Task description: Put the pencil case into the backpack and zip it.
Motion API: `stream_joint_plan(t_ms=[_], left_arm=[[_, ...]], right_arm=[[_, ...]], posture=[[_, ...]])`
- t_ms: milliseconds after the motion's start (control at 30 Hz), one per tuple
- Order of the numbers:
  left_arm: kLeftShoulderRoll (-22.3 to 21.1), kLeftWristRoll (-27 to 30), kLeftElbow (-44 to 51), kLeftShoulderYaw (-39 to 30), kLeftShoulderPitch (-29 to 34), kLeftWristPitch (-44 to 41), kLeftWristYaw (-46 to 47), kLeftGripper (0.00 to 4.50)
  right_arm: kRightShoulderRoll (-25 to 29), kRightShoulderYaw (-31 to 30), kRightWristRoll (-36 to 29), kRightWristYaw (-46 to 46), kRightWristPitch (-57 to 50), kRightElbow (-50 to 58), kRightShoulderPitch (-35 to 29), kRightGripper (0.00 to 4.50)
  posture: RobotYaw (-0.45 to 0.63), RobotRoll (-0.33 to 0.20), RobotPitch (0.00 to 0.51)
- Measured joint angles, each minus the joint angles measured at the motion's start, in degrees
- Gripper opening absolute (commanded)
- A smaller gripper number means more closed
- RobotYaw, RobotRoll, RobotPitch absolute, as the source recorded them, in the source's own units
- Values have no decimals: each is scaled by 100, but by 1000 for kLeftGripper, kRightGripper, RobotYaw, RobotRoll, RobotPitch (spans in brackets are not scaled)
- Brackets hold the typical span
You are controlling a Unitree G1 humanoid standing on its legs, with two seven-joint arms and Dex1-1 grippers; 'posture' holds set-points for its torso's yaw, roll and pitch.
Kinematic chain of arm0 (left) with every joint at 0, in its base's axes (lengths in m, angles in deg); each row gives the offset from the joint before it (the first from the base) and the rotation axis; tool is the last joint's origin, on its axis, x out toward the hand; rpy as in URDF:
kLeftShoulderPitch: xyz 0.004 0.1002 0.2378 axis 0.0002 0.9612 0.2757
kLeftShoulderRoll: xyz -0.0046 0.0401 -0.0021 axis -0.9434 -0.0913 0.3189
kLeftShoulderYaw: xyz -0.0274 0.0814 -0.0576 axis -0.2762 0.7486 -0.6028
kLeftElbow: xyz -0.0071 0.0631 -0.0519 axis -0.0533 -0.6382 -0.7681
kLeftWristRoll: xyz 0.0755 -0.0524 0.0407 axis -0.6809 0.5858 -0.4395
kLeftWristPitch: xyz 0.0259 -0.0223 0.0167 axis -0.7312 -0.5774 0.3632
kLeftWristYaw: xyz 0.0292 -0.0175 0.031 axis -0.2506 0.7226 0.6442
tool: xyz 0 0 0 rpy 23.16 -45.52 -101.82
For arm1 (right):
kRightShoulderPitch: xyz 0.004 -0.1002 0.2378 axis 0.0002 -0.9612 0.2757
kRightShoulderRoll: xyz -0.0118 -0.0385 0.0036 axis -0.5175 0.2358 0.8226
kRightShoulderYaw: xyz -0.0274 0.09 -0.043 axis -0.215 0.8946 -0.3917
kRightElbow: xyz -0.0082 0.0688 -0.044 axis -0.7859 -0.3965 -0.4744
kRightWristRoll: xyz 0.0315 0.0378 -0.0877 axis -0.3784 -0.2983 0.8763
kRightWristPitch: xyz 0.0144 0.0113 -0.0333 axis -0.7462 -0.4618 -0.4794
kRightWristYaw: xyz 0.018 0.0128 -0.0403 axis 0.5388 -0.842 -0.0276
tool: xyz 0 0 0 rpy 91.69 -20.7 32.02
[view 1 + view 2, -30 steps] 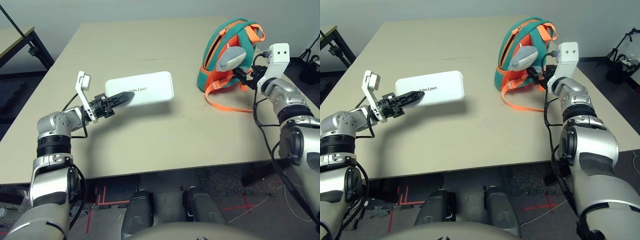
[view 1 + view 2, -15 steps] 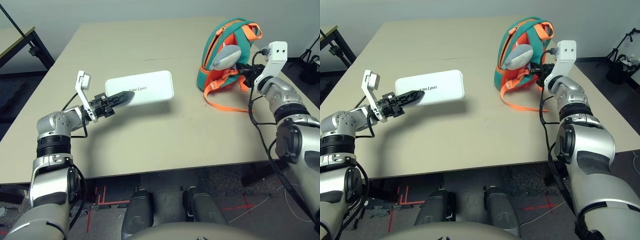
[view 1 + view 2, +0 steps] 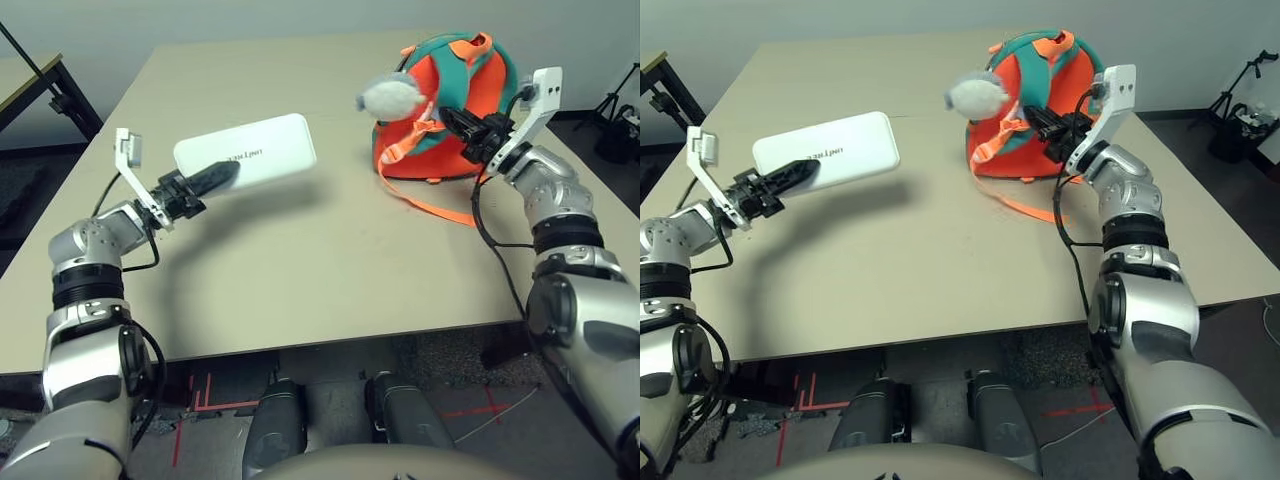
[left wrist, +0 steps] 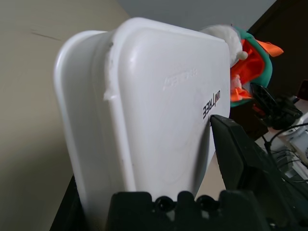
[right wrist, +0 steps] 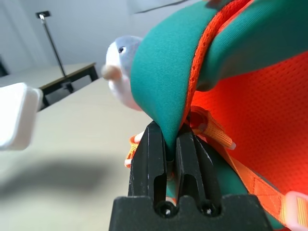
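pencil case (image 3: 245,158): flat, white, rounded corners; clamped at one end by left gripper (image 3: 205,183), held above table (image 3: 300,260)
backpack (image 3: 450,105): teal and orange; teal edge pinched by right gripper (image 5: 168,147), a grip seen best from right wrist

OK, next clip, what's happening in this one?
A two-armed robot is working at a table. Its left gripper is shut on the white pencil case, holding it above the tabletop. The right gripper is shut on a teal strap of the backpack, which shows its orange back panel, with the grey plush charm swinging out toward the case. The case is not yet in the backpack.
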Motion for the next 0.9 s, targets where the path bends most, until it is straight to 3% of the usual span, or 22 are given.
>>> stream_joint_plan(t_ms=[400, 900], left_arm=[[-218, -41, -306, 39, -51, 132, -61, 3160], [-411, -100, -533, 40, -225, 295, -202, 3159]], right_arm=[[-209, -81, -1230, -1018, -2088, 3816, -1788, 0], [-155, -106, -3173, -1933, -3417, 5858, -2686, 0]], posture=[[-164, 0, 52], [-175, 0, 50]])
